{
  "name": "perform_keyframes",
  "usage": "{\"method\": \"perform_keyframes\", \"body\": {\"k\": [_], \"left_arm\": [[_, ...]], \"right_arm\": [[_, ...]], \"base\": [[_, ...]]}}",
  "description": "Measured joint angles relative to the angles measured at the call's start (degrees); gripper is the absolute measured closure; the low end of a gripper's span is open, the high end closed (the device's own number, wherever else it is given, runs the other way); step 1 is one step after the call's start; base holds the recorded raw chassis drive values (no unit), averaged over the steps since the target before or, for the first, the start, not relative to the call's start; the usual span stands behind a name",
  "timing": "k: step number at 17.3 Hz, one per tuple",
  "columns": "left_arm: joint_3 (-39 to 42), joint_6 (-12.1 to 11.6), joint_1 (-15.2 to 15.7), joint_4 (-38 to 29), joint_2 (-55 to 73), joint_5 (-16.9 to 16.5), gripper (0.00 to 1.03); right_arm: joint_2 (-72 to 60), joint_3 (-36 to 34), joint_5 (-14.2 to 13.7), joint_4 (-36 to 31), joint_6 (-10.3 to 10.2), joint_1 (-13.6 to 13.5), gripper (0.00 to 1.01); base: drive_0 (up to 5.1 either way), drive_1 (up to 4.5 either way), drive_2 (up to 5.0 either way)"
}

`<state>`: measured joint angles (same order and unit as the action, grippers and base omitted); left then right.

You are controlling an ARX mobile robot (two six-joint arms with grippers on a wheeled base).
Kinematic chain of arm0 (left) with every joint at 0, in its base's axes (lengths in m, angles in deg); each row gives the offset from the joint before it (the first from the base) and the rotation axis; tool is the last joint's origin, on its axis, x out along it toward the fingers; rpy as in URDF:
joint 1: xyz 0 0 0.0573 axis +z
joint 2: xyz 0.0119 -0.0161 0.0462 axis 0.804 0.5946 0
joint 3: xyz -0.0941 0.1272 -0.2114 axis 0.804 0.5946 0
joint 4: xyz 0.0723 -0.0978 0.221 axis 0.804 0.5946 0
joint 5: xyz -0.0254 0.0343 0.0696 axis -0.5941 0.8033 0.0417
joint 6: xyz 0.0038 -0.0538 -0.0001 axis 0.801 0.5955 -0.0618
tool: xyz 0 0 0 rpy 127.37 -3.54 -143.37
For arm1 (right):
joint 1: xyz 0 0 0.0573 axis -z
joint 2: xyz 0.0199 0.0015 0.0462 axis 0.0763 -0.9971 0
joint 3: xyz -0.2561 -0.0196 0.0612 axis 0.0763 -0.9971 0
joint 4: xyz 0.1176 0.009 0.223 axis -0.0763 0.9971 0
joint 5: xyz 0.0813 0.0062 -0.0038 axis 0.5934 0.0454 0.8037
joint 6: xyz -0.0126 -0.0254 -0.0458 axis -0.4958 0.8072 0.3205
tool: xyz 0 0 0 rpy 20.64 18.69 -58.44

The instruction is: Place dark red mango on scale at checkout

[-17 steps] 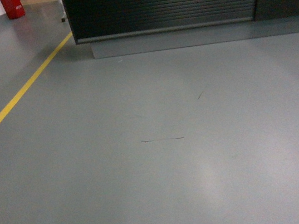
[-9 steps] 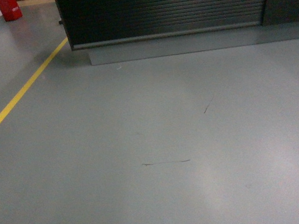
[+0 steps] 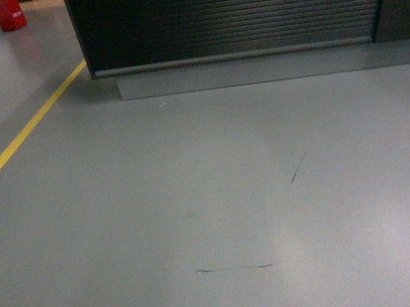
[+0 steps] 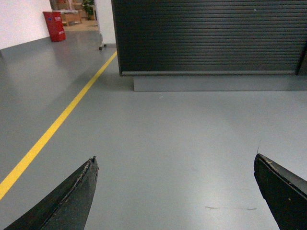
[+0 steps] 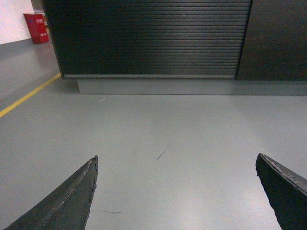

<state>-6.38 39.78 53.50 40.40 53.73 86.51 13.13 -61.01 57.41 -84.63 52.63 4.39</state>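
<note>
The step in hand looks like the approach: the base faces the checkout, whose dark ribbed front panel fills the top of the head view, with a stretch of bare grey floor between robot and counter. To do this well, the base should roll straight at the panel, stay right of the yellow line, and stop near enough that the arms can reach over the top edge without the base striking the pale plinth at the foot.

Neither the dark red mango nor the scale shows in any of the 3 views. The top of the surface lies above every frame, so the scale is presumably up there, though that is a judgement only. Where the mango lies cannot be told.

The left pincer is spread wide, its 2 dark fingers at the lower corners of the wrist view with only floor between them. The right pincer is spread the same way and carries nothing. With both empty, the fruit must be found and picked up before any placing; raising the view once near the counter would help.

The floor is smooth, faintly glossy, marked by 2 thin dark scuffs. A red bin stands against the white wall far left, well apart from the counter.
</note>
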Motion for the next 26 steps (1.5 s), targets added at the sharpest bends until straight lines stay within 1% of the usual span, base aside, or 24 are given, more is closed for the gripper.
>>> {"method": "perform_keyframes", "body": {"k": [26], "left_arm": [[0.0,0.0,0.0,-0.1,0.0,0.0,0.05]], "right_arm": [[0.0,0.0,0.0,-0.1,0.0,0.0,0.03]], "base": [[-0.1,4.27,-4.4]]}}
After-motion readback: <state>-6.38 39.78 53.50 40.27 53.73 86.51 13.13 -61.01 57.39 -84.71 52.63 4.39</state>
